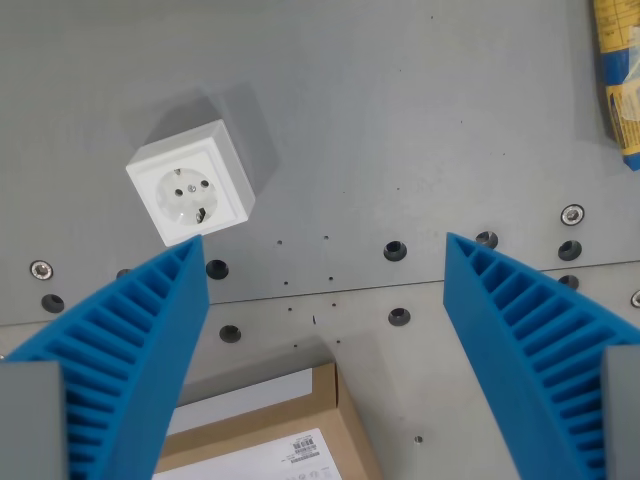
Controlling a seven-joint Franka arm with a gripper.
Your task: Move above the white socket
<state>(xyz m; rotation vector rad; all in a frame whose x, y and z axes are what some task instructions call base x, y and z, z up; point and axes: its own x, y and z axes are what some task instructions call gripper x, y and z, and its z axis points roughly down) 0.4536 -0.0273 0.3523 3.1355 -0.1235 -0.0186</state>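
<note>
The white socket (190, 190) sits on the grey metal table (400, 120) toward the wrist view's left, tilted so that its square faceplate looks rotated, with its round recess and two pin holes facing up. It stands free, nothing touching it, which leaves it open to approach from overhead. The tip of the left blue ribbed finger (150, 330) overlaps its lower corner in the picture; I judge the finger to be higher than the socket, not touching it. The gripper (325, 245) is spread wide and carries nothing, its midpoint over bare table to the right of the socket, so the target is off-centre and the arm would need to shift toward the wrist view's left and slightly up the frame to stand over it.

Between the fingers a seam (330, 293) crosses the table, with threaded holes and screws along it. Below, at the bottom edge, lies a cardboard box (300, 420) with a white label, well apart from the socket. The right blue finger (540, 340) rises from the bottom right. At the top right corner a yellow and blue package (620, 70) is cut off by the frame, far from the path.
</note>
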